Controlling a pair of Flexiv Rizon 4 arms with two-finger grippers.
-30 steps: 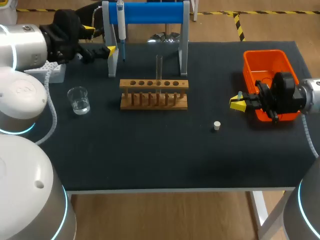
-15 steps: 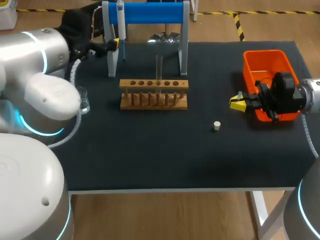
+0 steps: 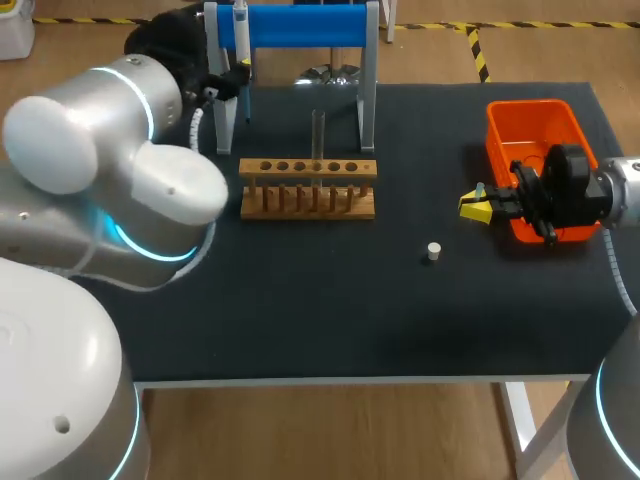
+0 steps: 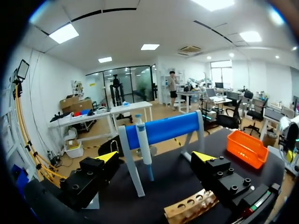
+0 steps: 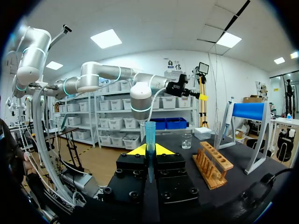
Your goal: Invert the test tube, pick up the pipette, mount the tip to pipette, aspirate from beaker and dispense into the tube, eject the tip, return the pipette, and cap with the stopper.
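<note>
Presently: pipette (image 4: 144,150) on blue stand (image 4: 164,130) being flanked by spread-open left gripper (image 4: 155,157), seemingly untouched; blue tip (image 5: 150,134) being clenched in right gripper (image 5: 149,150) beside orange bin (image 3: 530,107).

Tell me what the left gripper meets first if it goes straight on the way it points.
Most likely the white pipette hanging on the blue-barred stand, straight ahead of the open left gripper; how far off is unclear.

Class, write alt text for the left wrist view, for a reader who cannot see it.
The left hand, fingers open, faces a pipette hanging on a blue-barred stand, ahead of the gap between its fingers. A wooden test tube rack lies below one finger; an orange bin sits farther off.
</note>
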